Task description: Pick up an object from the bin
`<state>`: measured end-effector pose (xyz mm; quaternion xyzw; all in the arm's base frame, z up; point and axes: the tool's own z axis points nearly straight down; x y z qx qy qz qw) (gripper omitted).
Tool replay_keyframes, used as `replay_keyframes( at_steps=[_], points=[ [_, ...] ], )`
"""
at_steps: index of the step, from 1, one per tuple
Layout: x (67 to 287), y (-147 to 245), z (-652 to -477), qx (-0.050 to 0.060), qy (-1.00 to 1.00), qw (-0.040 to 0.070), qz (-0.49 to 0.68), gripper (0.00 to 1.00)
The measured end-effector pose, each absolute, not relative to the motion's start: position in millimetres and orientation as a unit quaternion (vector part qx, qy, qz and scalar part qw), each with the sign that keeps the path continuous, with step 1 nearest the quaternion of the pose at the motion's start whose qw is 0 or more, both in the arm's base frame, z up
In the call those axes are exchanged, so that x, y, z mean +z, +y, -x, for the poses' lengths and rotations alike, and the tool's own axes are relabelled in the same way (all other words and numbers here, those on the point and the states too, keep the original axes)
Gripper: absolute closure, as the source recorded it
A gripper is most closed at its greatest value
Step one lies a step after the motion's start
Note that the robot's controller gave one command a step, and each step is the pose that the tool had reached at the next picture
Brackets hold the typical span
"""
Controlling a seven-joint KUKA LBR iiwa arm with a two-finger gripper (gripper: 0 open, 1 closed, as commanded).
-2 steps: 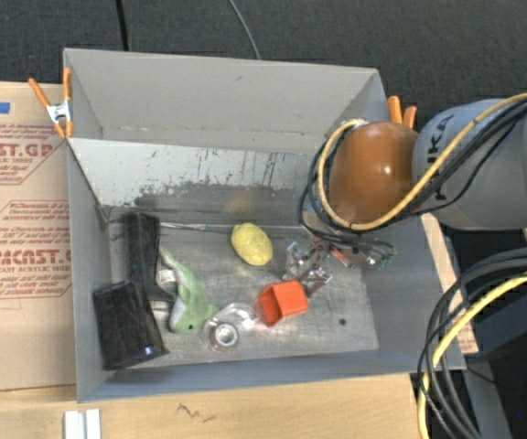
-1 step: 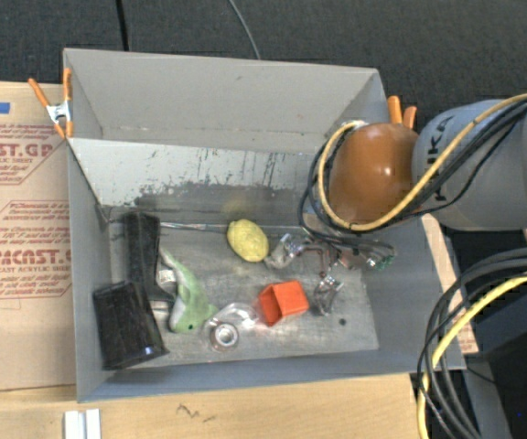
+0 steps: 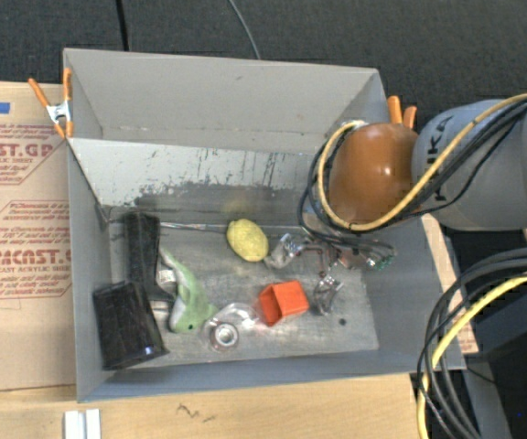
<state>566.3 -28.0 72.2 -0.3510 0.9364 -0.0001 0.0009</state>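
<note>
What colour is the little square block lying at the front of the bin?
The block is orange-red. It shows best in the camera view from above.

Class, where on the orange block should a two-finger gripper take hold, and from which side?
Take the orange block by two flat opposite side faces, probably coming down from above. It lies flat on the bin floor with its top exposed and free space around it. The gripper is just to its right.

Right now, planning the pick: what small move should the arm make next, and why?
Probably a short shift toward the orange block, then a descent: the jaws hang just off its right side in the view, not yet over it.
</note>
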Motion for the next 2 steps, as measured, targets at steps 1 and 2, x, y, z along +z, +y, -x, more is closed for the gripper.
replay_keyframes(
  at_steps=[1, 2],
  points=[
    [72, -28, -566.0, 0.000, 0.936, 0.001, 0.352, 0.00],
    [86, -28, -563.4, 0.001, 0.898, 0.001, 0.439, 0.00]
  ],
)
